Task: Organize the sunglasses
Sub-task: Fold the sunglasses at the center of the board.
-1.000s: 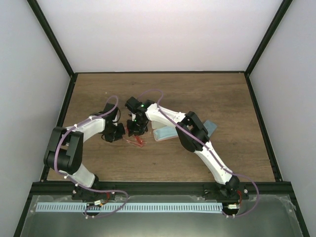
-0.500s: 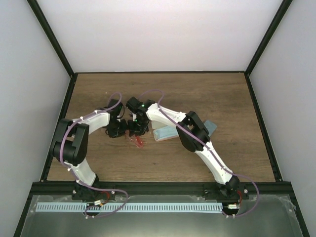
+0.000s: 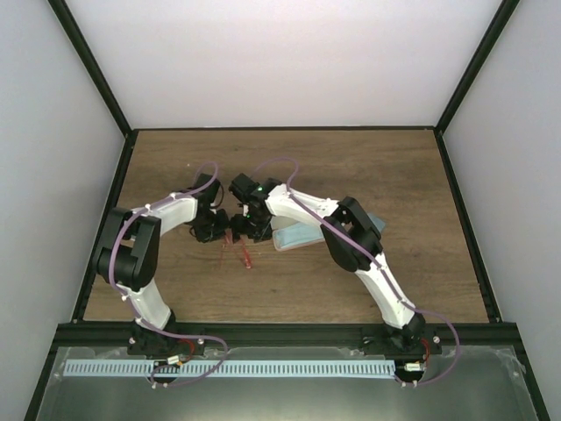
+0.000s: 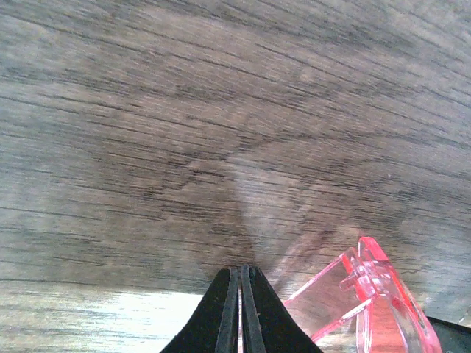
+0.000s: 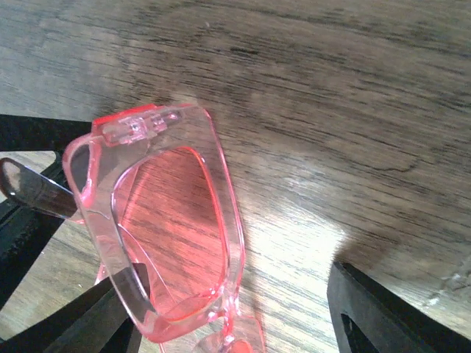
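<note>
Pressing flat against each other, the left jaws showed no gap at the bottom centre of the left wrist view; whether a thin wire arm was caught between them could not be told. Just to their lower right sat a corner of the pink sunglasses (image 4: 357, 290), low at the worktop (image 4: 221, 110). The right jaws stood spread, one at the lower left and one at the lower right of the right wrist view. A reddish-pink lens sat between them, overlapping the lower-left one and clear of the other, so nothing was clamped. In the top view the left arm (image 3: 166, 215) and right arm (image 3: 302, 210) met left of centre, just above the sunglasses, with a grey-blue case (image 3: 294, 239) close on the right. The step in hand looked like squaring up this pair before it went to the case. The next move probably called for the right jaws to close gently on the frame, since thin plastic could skid or twist.
</note>
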